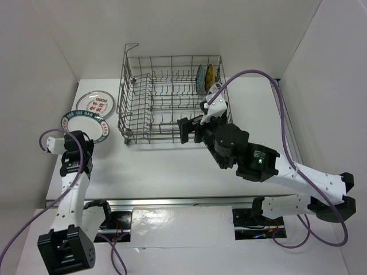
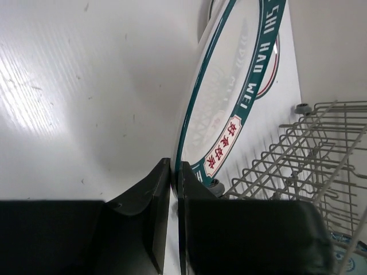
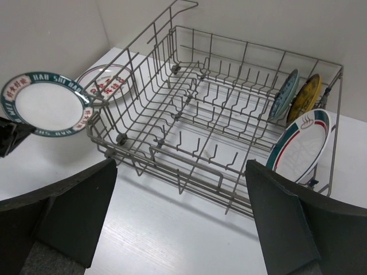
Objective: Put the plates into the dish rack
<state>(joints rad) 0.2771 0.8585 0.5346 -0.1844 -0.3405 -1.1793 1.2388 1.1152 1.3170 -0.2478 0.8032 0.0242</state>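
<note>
So, biggest thing first: one grey wire dish rack point(image 1: 150, 139) sitting in the middle of the white table point(image 1: 155, 172), with rows of upright tines inside.

Plate count is five total. Three are in the rack and two are outside it.

In the rack, all standing on edge at the right end:
- a white plate with a green rim and a red ring point(image 3: 301, 146), nearest the front right corner and the biggest of the three
- a small teal plate point(image 3: 285, 94) further back
- a small yellow-brown plate point(image 3: 304, 97) right beside the teal one, practically touching it

The rest of the rack's slots have nothing in them.

Outside the rack, both off to its left:
- a white plate with a dark green lettered rim point(image 1: 86, 122), tilted up with its face turned toward the rack, near the rack's front left corner
- a white plate with red marks point(image 1: 95, 103) lying flat on the table just behind that one. From above the two overlap, and I can't tell if they touch.

There are two grippers. The left gripper point(image 2: 175, 172) is pinched tight on the edge of the lettered plate, with the rim sandwiched between its two dark fingers point(image 2: 152, 200). The right gripper point(image 3: 180, 172) has its jaws spread wide with nothing between them. It hangs at the rack's front right side and faces into the rack.
</note>
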